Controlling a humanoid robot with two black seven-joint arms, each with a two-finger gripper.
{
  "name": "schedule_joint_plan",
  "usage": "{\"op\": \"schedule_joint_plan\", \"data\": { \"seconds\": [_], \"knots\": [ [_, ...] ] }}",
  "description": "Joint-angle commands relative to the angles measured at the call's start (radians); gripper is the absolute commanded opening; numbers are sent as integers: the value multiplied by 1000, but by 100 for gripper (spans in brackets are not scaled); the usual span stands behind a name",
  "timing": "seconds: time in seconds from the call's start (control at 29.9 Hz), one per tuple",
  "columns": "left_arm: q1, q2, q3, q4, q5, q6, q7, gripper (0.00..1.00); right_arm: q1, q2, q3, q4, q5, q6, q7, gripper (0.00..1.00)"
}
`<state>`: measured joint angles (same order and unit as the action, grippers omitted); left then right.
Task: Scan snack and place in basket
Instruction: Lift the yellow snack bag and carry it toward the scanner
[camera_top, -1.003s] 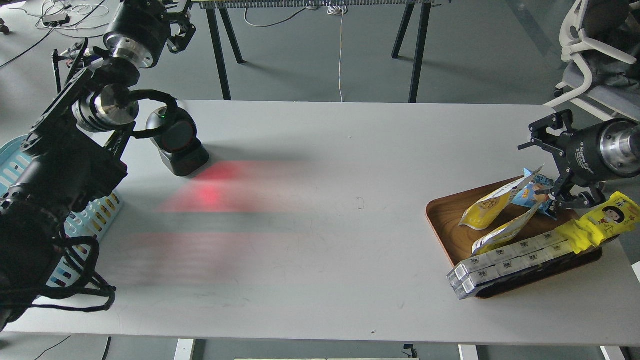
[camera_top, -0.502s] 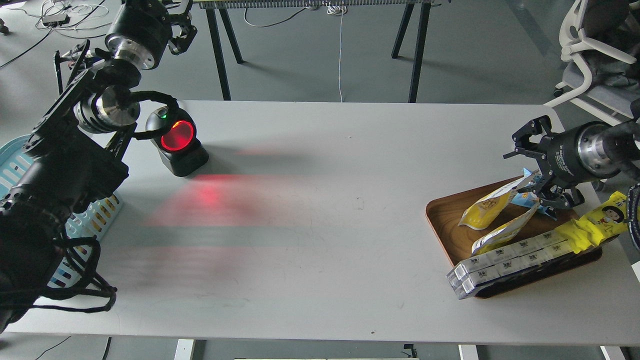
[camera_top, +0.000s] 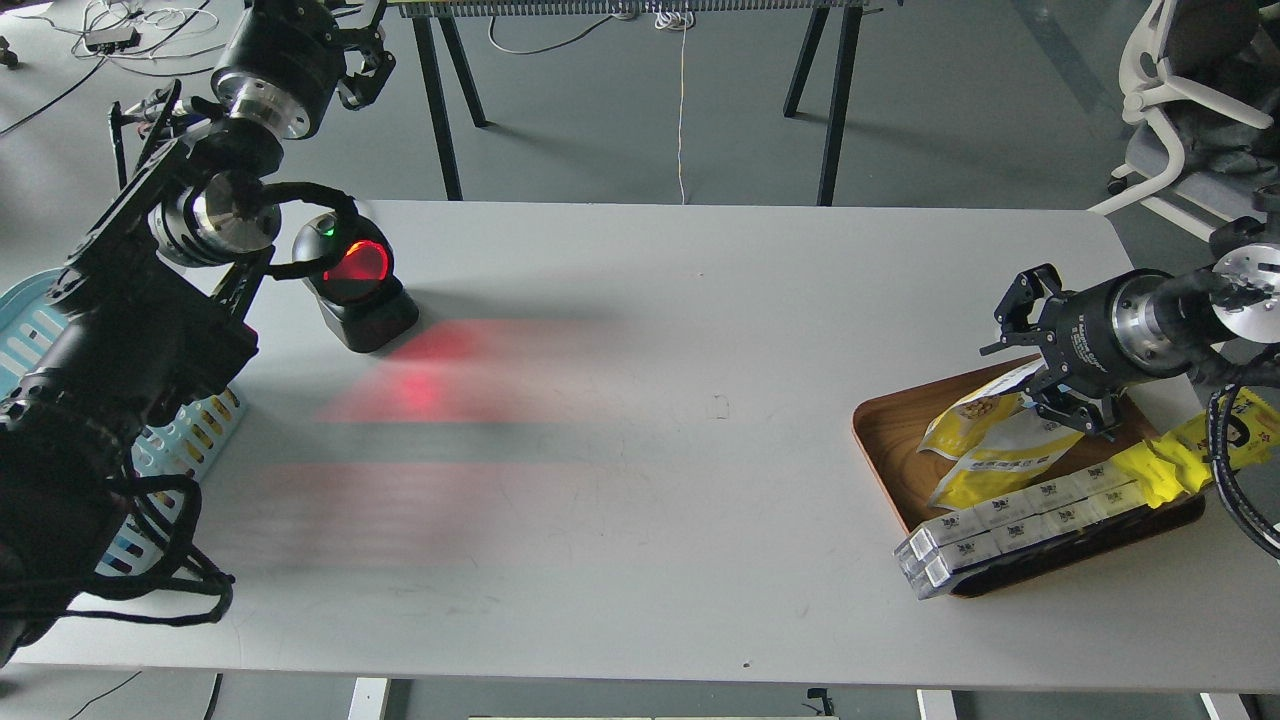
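The snack (camera_top: 975, 412) lay in the wooden tray (camera_top: 885, 440) by the worktop's right edge, its long axis slanting toward the far right corner. The right hand (camera_top: 1040, 350), fingers spread and grasping nothing, had shifted left over it since earlier; the left hand's (camera_top: 362, 50) grip I cannot tell.

We see even, soft daylight over the white table (camera_top: 640, 420), bright but without hard glare, with faint shadows under the arms and beside the wooden tray (camera_top: 885, 440). The scanner (camera_top: 352, 285) at far left glows red and throws a blurred red patch with 2 smeared bands across the tabletop. Focus is sharp overall, and the table's edges bow slightly toward the corners.
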<state>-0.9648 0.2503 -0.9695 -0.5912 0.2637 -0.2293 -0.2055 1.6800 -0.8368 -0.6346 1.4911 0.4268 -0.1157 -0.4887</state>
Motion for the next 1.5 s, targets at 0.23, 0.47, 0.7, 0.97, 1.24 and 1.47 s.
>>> {"op": "schedule_joint_plan", "data": {
  "seconds": [0.23,0.47,0.7,0.97,1.24,1.47],
  "knots": [
    [1,0,0,1,2,1,0,100,6,-10,15,8,-3,-5,0,0],
    [1,3,2,4,2,2,2,100,13,-33,33,12,-5,-5,0,0],
    [3,4,2,8,3,1,2,100,38,-114,137,34,-11,-5,0,0],
    [5,1,3,14,3,1,3,100,202,-162,188,58,-8,-41,0,0],
    [26,6,8,14,9,-1,8,100,207,-75,331,55,32,-139,0,0],
    [26,17,54,14,9,1,5,100,64,126,547,31,32,-240,0,0]
  ]
}}
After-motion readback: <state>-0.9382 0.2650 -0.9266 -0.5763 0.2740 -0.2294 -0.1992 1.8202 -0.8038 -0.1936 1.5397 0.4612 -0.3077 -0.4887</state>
